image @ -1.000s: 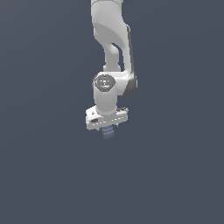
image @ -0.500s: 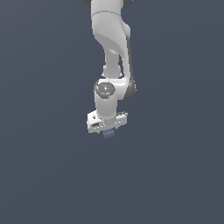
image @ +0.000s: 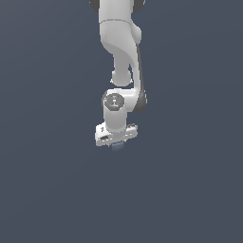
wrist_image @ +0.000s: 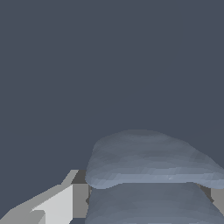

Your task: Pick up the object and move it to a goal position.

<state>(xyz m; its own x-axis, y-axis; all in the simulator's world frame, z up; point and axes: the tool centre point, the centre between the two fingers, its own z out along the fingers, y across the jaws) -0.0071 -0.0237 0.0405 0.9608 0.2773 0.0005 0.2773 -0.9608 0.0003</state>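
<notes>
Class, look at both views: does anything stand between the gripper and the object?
Nothing visible does. The object sits directly under the gripper, and in the wrist view it lies right beside a finger.

Mostly hidden under gripper [image: 116,141]: object [image: 117,145]. Cut off at wrist-view edge: object [wrist_image: 153,175], fingers [wrist_image: 57,203].

I see the white jointed arm [image: 121,57] hanging straight down, its white two-fingered gripper [image: 116,143] pointing downward, fingers [wrist_image: 52,205] clamped on the pale blue-grey ridged piece [wrist_image: 151,175].
</notes>
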